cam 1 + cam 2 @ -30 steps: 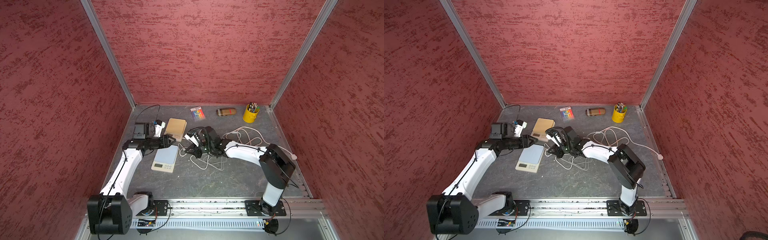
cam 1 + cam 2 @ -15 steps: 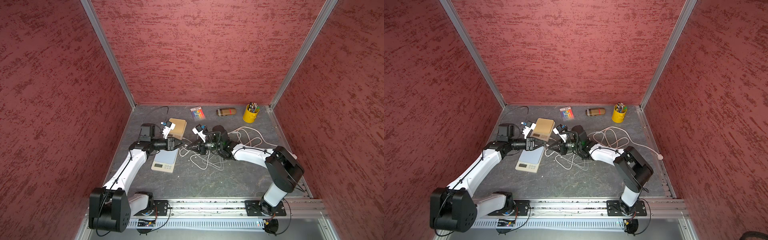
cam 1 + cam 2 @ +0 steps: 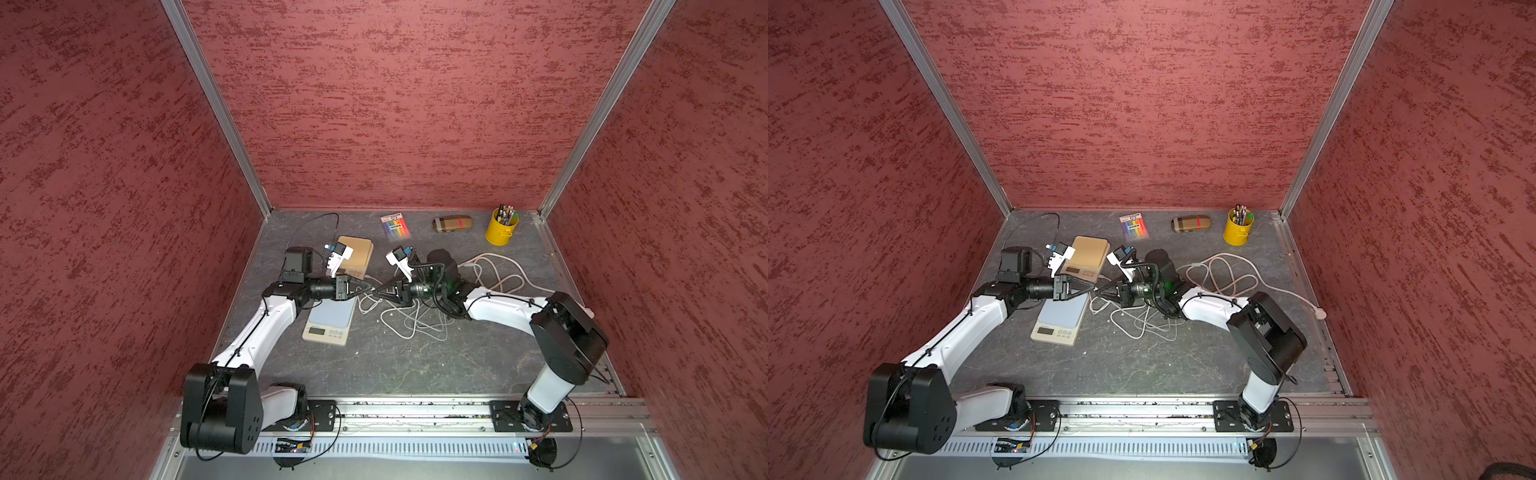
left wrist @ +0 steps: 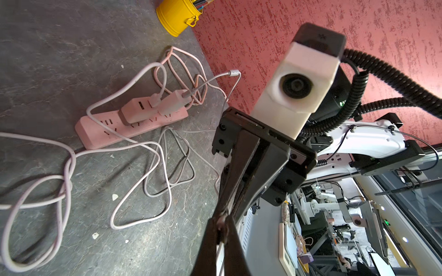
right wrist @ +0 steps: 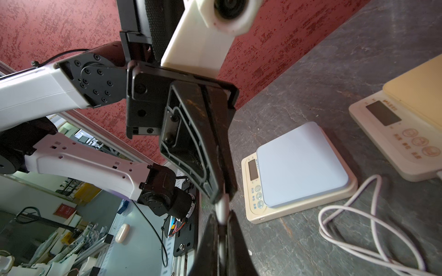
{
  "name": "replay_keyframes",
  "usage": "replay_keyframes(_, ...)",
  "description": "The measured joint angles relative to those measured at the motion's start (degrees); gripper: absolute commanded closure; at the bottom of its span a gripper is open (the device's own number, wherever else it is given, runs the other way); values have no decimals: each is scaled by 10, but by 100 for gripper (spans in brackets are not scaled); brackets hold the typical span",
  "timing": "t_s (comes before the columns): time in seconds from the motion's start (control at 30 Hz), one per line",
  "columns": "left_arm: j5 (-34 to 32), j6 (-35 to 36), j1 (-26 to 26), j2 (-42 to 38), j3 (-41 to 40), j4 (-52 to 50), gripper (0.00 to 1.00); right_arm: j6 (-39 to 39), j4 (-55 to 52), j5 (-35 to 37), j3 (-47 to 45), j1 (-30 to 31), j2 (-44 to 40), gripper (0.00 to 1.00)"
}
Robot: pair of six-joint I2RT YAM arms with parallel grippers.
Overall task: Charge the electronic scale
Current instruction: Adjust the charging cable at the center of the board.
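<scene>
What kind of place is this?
Likely a robot test booth in a workshop: red panel walls, left arm and right arm bolted to a rail, cluttered shop floor beyond.

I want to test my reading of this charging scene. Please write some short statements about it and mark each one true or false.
1. The left tool and the right tool are both shut on the white plug, tip to tip. True.
2. The yellow cup lies tipped over. False: it stands upright with pencils in it.
3. The platform of the blue-topped scale is bare. True.
4. The pink power strip has nothing plugged in. False: two adapters sit in it.
5. A tan-topped scale lies farther back than the blue-topped one. True.
</scene>
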Motion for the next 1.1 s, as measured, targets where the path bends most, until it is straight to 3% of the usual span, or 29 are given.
replay_keyframes(0.03, 1, 0, 0, 2, 0, 0, 100, 0, -1, 0, 0, 0, 0, 85)
replay_keyframes(0.1, 1, -1, 0, 3, 1, -8, 100, -3, -5, 7, 0, 0, 0, 78)
replay_keyframes(0.17, -2, -3, 0, 3, 3, -21, 100, -7, -12, 17, 0, 0, 0, 58)
replay_keyframes(0.27, -23, -16, 2, 4, 12, -46, 100, -26, -40, 46, 0, 1, -8, 53)
replay_keyframes(0.5, -62, -71, 38, 43, 29, -93, 100, -118, -143, 187, 4, 7, -91, 50)
replay_keyframes(0.67, -70, -92, 38, 48, 30, -119, 100, -209, -241, 268, 64, 34, -79, 49)
replay_keyframes(1.1, -67, -104, 38, 48, 39, -141, 100, -312, -342, 303, 116, 87, -4, 61)
